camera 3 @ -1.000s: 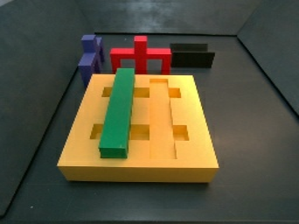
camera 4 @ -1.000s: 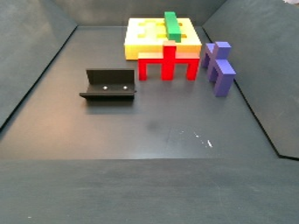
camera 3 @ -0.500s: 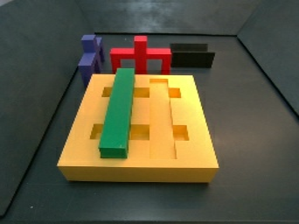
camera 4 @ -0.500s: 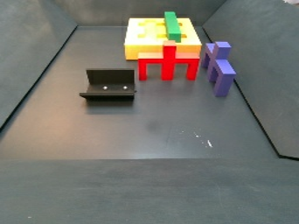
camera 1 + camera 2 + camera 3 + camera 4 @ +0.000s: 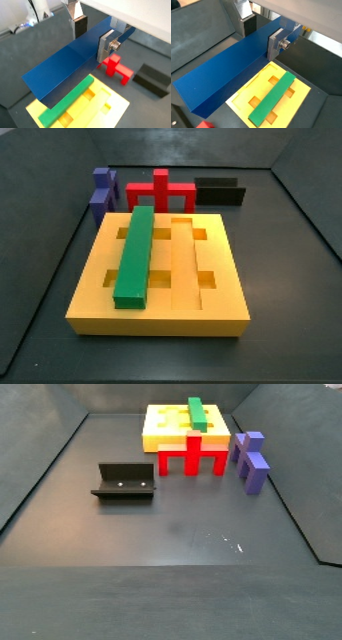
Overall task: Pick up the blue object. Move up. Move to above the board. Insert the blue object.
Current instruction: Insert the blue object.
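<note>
While gripped between claw (image 5: 91, 34) fingers, blue object (image 5: 67, 67) hangs above board (image 5: 107, 102)

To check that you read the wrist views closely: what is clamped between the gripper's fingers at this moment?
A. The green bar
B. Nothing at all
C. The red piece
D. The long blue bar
D. In both wrist views the gripper has its fingers on either side of the blue object, high above the board, while the green bar lies in the board and the red piece stands on the floor.
</note>
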